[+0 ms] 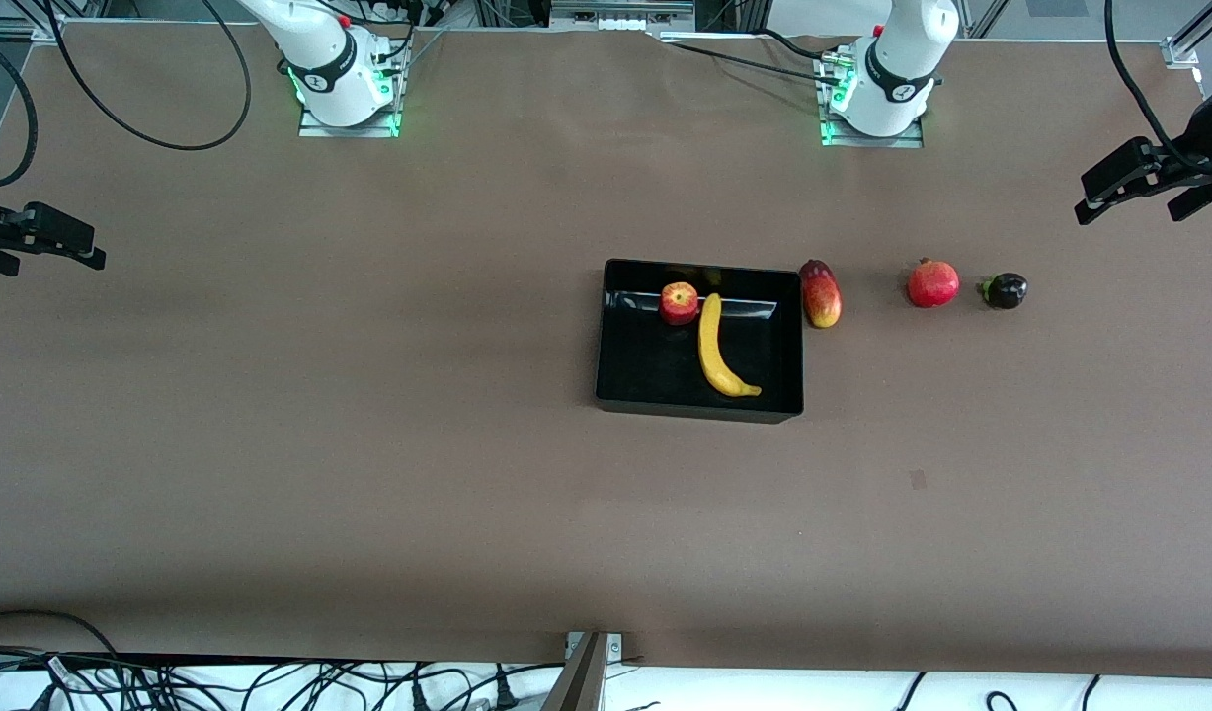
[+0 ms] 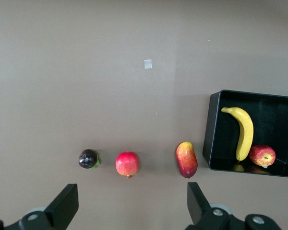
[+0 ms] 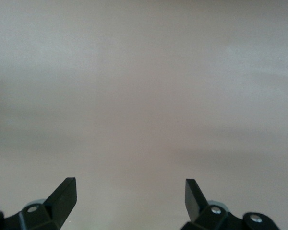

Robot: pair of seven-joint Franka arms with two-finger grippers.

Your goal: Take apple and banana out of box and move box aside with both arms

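Observation:
The black box sits mid-table, toward the left arm's end. Inside it lie the red apple and, touching it, the curved yellow banana. The left wrist view shows the box with the banana and apple in it. My left gripper hangs open and empty over the left arm's end of the table, its fingers wide apart. My right gripper hangs open and empty over the right arm's end; the right wrist view shows it over bare table. Both arms wait.
A red-yellow mango lies right beside the box's wall on the left arm's side. A red pomegranate and a small dark purple fruit follow in a row toward the left arm's end. A small tape mark is nearer the front camera.

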